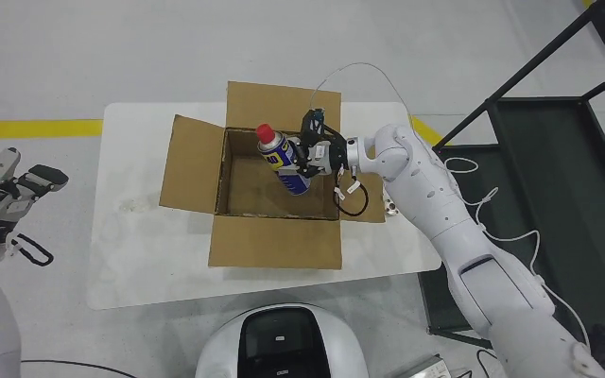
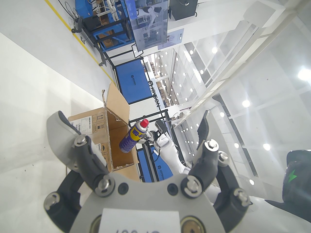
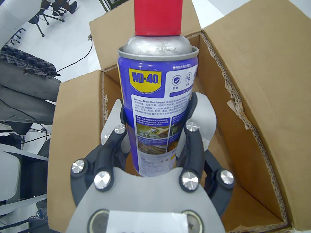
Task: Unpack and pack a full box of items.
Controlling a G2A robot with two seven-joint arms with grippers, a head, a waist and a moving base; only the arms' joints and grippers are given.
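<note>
An open cardboard box (image 1: 274, 241) stands on the white table (image 1: 142, 255) with its flaps spread out. My right gripper (image 1: 312, 161) is over the box's far right part, shut on a blue spray can (image 1: 282, 159) with a red cap. The can is tilted, its cap pointing to the far left. In the right wrist view the fingers (image 3: 194, 132) clamp the can (image 3: 155, 81) around its lower body, above the box's brown inside (image 3: 245, 132). My left gripper (image 2: 131, 120) is open and holds nothing; it is off the table's left side (image 1: 24, 189).
A black metal rack (image 1: 529, 142) stands close to the table's right edge. A yellow floor line (image 1: 47, 128) runs under the table's far part. The right arm's white cable (image 1: 369, 71) arcs over the box's far flap. Bare table lies left of the box.
</note>
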